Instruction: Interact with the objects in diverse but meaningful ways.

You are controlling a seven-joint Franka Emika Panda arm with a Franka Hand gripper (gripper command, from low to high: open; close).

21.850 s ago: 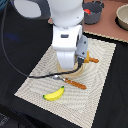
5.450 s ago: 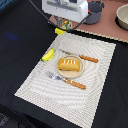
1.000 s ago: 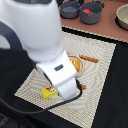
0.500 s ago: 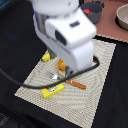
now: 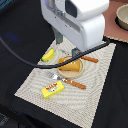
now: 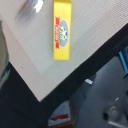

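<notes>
Black cloth is covering the tabletop [image 5: 20, 30], and a pale woven placemat [image 5: 95, 87] is lying across it as the working surface. White arm housing is filling the upper middle of the exterior view, hanging over the far part of the mat. At the mat's centre a plate [image 5: 61, 73] is carrying the orange-brown bread loaf [image 5: 71, 65], set out like a meal with a fork [image 5: 68, 81] just beside it on the near side and another orange-handled utensil [image 5: 90, 59] on the far side. The yellow banana [image 5: 48, 54] is resting at the mat's edge toward the exterior view's left, and the yellow rectangular block with red label [image 5: 52, 89] is sitting flat near the front corner, apart from the plate; the wrist view is looking straight down on it [image 6: 61, 30]. No tomato is showing. The claw itself is showing below the arm's body in the exterior view; it is spread wide, high above the table, and is not touching anything.
</notes>
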